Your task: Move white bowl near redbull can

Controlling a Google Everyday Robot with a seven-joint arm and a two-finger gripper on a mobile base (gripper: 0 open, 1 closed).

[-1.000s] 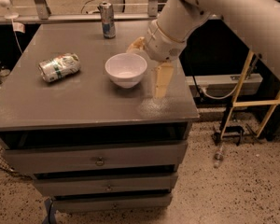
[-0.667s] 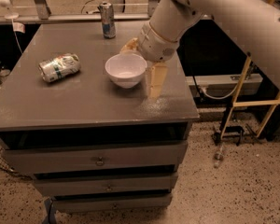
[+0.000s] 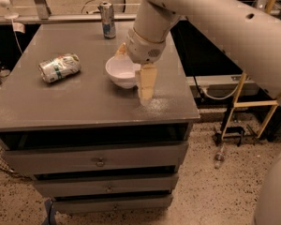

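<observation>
The white bowl (image 3: 118,72) stands upright on the grey cabinet top (image 3: 61,102), right of centre. The redbull can (image 3: 107,20) stands upright at the back edge, behind the bowl and apart from it. My gripper (image 3: 134,65) hangs over the bowl's right side with its jaws open. One beige finger (image 3: 146,82) hangs above the top just right of the bowl. The other fingertip (image 3: 122,49) shows behind the bowl's far rim. The arm hides the bowl's right rim.
A dented silver-and-green can (image 3: 59,67) lies on its side at the left of the top. The cabinet has drawers (image 3: 100,161) below. A metal stand (image 3: 232,121) and a dark shelf are on the floor to the right.
My gripper has moved left, closer over the bowl's right side. The bowl and both cans have stayed where they were.
</observation>
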